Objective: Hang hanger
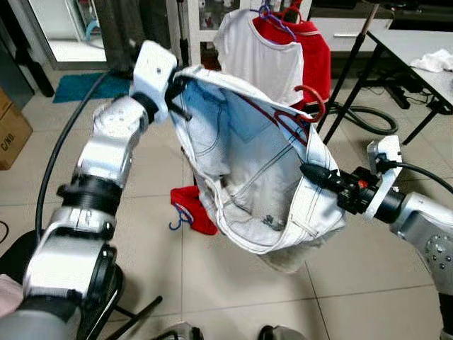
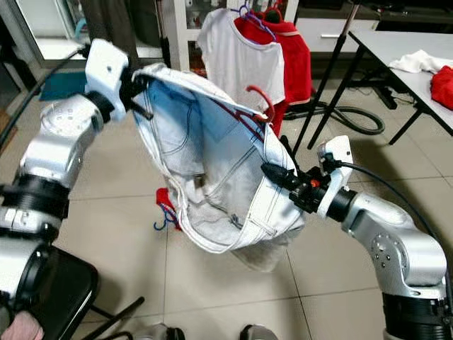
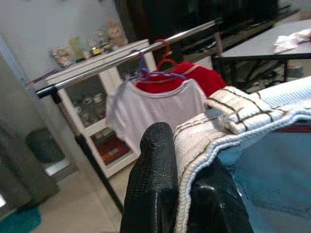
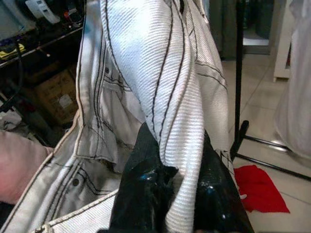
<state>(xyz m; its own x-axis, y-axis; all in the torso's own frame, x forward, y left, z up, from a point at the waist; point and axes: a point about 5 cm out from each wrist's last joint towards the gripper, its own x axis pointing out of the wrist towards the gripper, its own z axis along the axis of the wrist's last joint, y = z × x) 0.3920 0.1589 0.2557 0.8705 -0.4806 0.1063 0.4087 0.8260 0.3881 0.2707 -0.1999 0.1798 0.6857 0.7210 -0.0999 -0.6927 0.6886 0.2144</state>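
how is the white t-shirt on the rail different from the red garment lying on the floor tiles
The white t-shirt hangs spread on a purple hanger from the metal rail; the red garment on the floor lies crumpled on the tiles. The t-shirt's hanger is hooked up; the floor garment's blue hanger lies down with it. The white denim garment partly hides the floor garment, while the t-shirt shows more fully. Both are on hangers.

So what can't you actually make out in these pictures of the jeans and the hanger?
- Red hanger: only its hook and part of one arm show in the eye views; the white jeans cover the rest.
- Left hand: in its wrist view the waistband hides one fingertip.
- Red cloth on the floor: half hidden behind the jeans; what it is stays unclear.
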